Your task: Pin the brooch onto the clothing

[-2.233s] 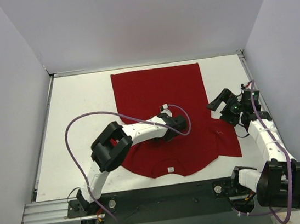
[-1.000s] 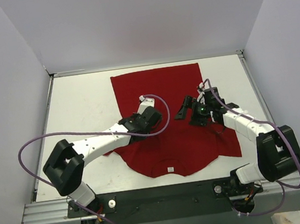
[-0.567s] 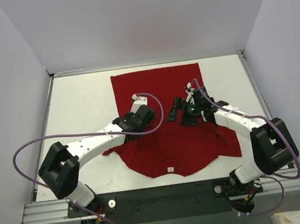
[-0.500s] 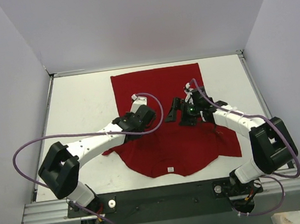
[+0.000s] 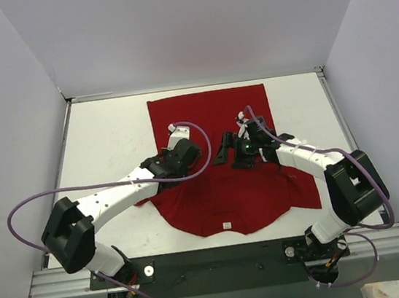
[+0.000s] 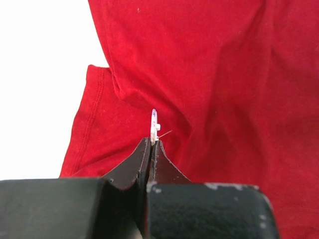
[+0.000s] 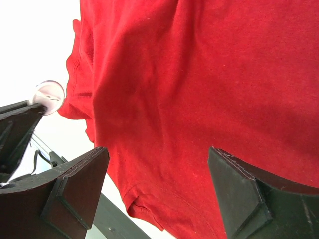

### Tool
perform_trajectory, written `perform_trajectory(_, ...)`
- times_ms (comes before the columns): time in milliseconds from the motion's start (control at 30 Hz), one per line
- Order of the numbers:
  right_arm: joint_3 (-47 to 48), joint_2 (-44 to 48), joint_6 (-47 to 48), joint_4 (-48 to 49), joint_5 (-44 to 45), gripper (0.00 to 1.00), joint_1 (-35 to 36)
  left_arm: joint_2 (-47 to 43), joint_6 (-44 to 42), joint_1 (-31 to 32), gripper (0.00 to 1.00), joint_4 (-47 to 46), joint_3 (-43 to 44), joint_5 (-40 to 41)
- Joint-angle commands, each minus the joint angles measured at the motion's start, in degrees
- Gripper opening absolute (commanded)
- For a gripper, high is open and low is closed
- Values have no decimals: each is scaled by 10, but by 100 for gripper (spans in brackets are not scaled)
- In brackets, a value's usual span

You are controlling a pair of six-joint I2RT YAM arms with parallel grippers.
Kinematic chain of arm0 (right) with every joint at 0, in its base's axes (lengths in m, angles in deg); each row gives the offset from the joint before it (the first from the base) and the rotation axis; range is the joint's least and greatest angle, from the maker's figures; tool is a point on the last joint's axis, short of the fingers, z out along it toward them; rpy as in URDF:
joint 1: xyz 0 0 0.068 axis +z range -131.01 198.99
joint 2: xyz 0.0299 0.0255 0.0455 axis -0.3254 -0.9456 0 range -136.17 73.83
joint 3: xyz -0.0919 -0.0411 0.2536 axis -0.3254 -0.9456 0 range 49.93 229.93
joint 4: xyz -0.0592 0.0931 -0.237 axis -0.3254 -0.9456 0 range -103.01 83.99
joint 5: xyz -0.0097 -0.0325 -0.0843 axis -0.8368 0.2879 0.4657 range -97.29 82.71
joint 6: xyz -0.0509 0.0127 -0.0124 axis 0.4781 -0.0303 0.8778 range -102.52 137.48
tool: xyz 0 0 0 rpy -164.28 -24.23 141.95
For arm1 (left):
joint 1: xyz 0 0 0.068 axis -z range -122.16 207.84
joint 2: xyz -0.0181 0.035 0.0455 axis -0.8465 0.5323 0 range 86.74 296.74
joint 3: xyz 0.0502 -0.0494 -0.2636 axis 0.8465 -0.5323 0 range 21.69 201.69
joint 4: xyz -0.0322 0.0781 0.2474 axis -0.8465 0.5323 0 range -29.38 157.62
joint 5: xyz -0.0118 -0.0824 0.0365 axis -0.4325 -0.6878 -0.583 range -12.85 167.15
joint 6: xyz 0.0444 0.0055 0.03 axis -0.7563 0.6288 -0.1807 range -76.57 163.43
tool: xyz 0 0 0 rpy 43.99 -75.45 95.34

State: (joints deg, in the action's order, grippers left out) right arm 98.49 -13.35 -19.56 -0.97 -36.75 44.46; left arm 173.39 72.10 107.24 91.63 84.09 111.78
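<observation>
T-shirt (image 5: 209, 111): spread on counter (image 5: 110, 139), centre; collar label (image 5: 226, 225) at near edge, hem toward far wall. Left tool (image 6: 151, 149): above T-shirt's left half, brooch (image 6: 154, 122) between its tips. Right tool (image 7: 157, 157): above T-shirt, right of left tool.

Right gripper (image 7: 157, 152) has its jaws spread wide, and the gap between its fingers is free passage with only flat red T-shirt (image 5: 210, 114) beneath. The left gripper (image 6: 151, 144) is clamped on the brooch (image 6: 154, 122), which sticks out past its tips. Ahead of it is shirt fabric with a fold by the sleeve, and bare white table (image 5: 110, 139) lies to its left. The brooch tip sits near the outer side of one right-gripper finger, apart from it, so that lane is tight. A purple cable (image 5: 207, 148) loops beside the left wrist. The enclosure walls (image 5: 8, 145) stand well outboard of both tools.
</observation>
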Motion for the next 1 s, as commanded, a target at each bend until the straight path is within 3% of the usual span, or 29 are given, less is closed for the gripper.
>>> perform_trajectory(0,27,-11,2,21,-13,83,13,-36,-4,-7,0,-44,-13,-20)
perform_trajectory(467,37,-26,1,17,-13,82,19,57,-4,4,0,-22,-11,-19)
perform_trajectory(967,41,-34,7,11,-11,82,14,121,-5,34,0,-7,51,-12)
